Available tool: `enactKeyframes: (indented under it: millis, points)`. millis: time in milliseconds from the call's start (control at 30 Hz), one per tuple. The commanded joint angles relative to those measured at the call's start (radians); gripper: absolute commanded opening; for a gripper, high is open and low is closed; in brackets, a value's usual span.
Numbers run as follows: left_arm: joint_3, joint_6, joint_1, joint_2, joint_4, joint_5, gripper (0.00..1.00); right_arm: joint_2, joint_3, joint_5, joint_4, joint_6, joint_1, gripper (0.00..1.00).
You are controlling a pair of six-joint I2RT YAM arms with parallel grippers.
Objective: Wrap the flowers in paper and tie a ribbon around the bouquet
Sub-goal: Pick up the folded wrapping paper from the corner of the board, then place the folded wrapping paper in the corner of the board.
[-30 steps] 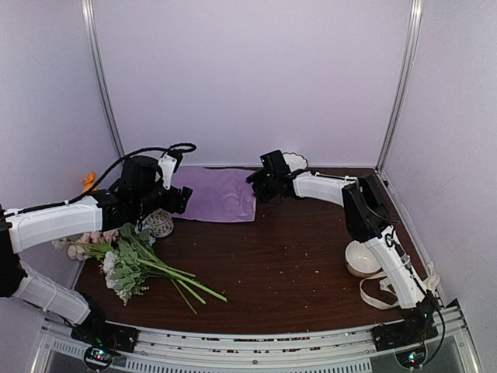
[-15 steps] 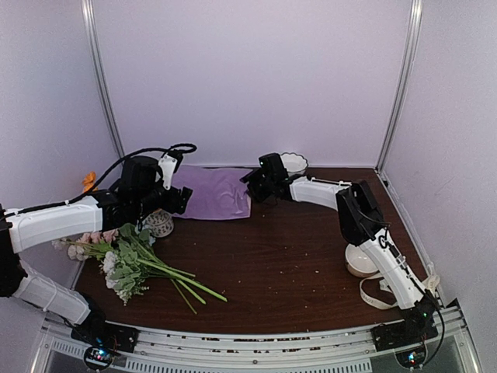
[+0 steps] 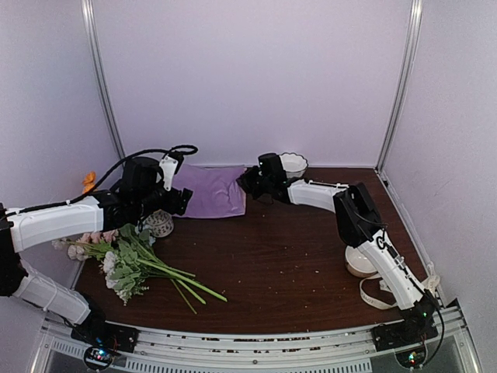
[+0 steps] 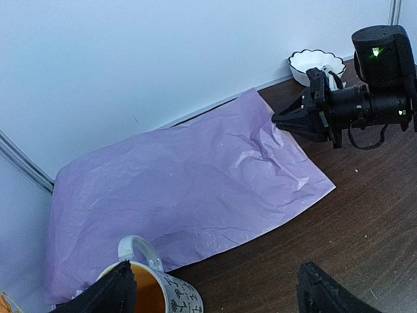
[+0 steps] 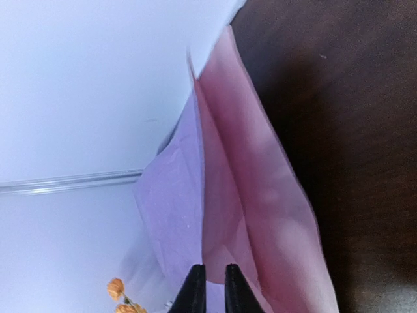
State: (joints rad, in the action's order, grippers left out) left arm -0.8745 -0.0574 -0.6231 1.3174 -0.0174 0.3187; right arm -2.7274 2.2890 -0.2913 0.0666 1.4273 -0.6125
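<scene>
Right jaws nearly pressed together, pinching right edge of paper [image 4: 182,189] at far side of surface [image 3: 295,256]. Lift it slowly, drag toward centre; thin sheet may tear. Left jaws spread above mug [image 4: 163,292]; flowers [image 3: 130,261] lie near-left.

Left arm is covering the left part of the large crinkled lilac paper sheet [image 3: 217,193] in the top view. White patterned ceramic mug [image 4: 159,290], just in front of the sheet, is getting cut by the left wrist view's bottom edge, print too small to read. Left gripper [image 4: 215,293] is showing only dark fingertips [image 4: 107,297] there. Right gripper [image 5: 212,287] is getting clipped the same way, with the sheet blurring close up. Floppy cream fabric ribbon [image 3: 363,294], well right of the sheet, is running behind the right arm. Tiny orange object [image 3: 90,182] left of the sheet is reading too small to identify.
</scene>
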Motion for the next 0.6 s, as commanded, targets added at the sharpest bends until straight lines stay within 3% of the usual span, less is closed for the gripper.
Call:
enactKeyframes:
  millis: [0, 167, 233, 567]
  points:
    - [0.011, 0.014, -0.005, 0.005, 0.031, 0.015, 0.88, -0.011, 0.032, 0.002, 0.069, -0.019, -0.009, 0.01]
    - [0.014, 0.016, -0.004, 0.002, 0.033, 0.017, 0.88, 0.007, 0.032, 0.025, 0.041, -0.056, -0.007, 0.0]
    - [0.014, 0.016, -0.005, 0.004, 0.033, 0.016, 0.88, 0.013, 0.03, 0.03, -0.003, -0.068, -0.007, 0.09]
    - [0.015, 0.02, -0.005, 0.003, 0.03, 0.017, 0.88, 0.008, 0.013, 0.04, -0.065, -0.063, -0.009, 0.3]
